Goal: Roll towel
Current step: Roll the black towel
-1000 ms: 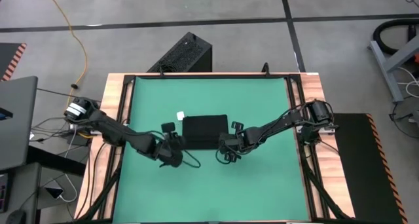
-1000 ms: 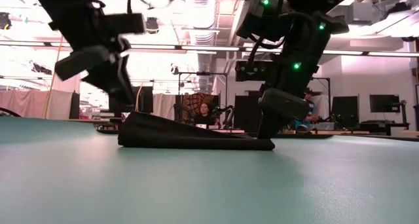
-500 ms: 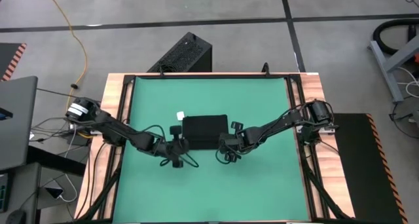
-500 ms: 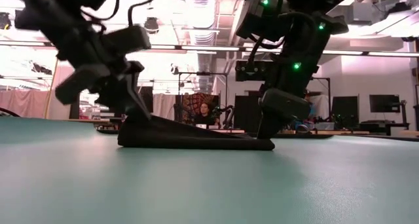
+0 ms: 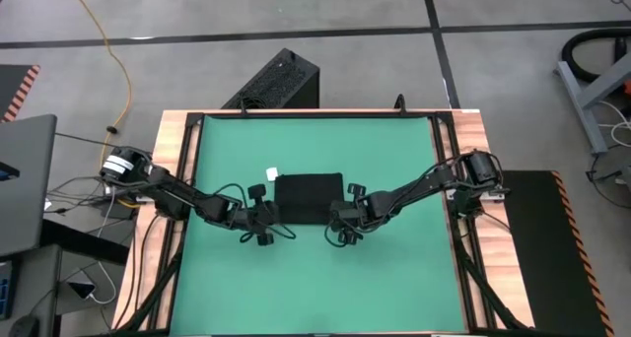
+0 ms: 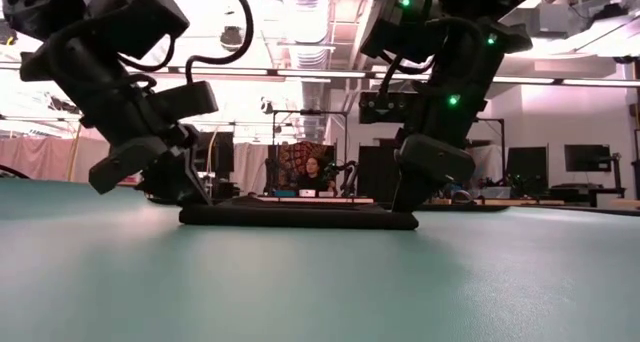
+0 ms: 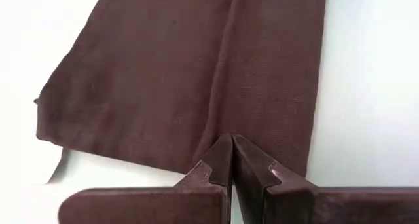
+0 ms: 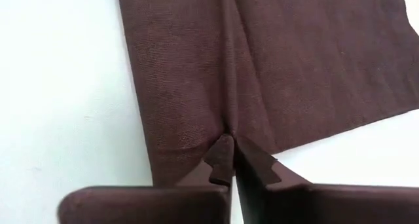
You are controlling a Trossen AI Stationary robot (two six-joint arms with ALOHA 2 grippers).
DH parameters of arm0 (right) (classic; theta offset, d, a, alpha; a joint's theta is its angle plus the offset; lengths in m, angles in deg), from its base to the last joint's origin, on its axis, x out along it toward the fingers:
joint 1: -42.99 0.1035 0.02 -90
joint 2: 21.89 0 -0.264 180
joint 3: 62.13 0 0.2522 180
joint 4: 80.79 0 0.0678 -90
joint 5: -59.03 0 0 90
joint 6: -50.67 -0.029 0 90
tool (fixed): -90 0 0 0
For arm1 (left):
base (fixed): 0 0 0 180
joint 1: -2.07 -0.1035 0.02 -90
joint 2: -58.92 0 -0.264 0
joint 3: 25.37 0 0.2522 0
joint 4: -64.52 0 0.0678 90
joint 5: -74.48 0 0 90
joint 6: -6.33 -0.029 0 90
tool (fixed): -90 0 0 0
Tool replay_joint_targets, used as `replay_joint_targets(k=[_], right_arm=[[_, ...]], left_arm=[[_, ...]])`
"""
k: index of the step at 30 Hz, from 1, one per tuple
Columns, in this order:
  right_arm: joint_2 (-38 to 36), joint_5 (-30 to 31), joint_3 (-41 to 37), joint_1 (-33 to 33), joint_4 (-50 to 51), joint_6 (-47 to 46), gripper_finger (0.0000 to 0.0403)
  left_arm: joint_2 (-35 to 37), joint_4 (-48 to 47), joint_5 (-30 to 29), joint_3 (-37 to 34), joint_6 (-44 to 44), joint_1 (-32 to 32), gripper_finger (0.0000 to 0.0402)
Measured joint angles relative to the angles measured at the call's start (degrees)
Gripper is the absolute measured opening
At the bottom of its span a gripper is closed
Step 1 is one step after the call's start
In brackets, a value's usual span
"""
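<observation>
The black towel lies flat on the green mat as a small rectangle, with its white tag at the far left corner. In the low view the towel is a thin flat strip. My left gripper is shut at the towel's near left corner. My right gripper is shut at the near right corner. Both slant down onto the cloth from opposite sides. My left gripper has its shut fingertips on the towel close to its near edge, where a crease runs away across the cloth. It comes slanting down from the left. The fingers hide whether one layer or several are caught. The towel lies flat on the mat. My right gripper pinches a small pucker of cloth between its fingertips, just inside the towel's near edge at the right end. The fingers slant down from the right. A crease runs on from the pinch, and the towel stays on the mat.
A hard black ribbed box stands on the floor beyond the table's far edge. Wooden rails frame the mat on both sides. A laptop sits off the table's left. A person sits far behind in the room.
My left gripper has shut and sunk toward the table at the towel's left end, tipping steeper. The towel's left end, which stood raised like a wedge, now lies flat on the mat. Its right end has stayed where it was.
</observation>
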Motion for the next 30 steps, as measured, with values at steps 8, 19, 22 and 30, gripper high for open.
replay_joint_targets(k=[8, 19, 22, 30], right_arm=[[-0.07, 0.08, 2.0, 0.42, 0.06, 4.08, 0.0083], [-0.73, 1.42, 8.74, 2.09, 6.02, 16.03, 0.0118], [-1.07, 0.45, 8.78, 3.52, 6.81, 18.33, 0.0119], [-3.0, -1.46, 8.52, 4.56, 8.82, 25.45, 0.0118]], left_arm=[[0.0, -0.04, 0.51, 0.0, -0.17, 0.01, 0.0], [0.0, -2.22, 0.51, 0.09, -0.15, 0.01, 0.0], [0.02, -3.14, 1.15, 0.11, 1.03, 0.02, 0.0], [0.02, -1.22, 2.81, 0.09, 1.3, 0.73, 0.0]])
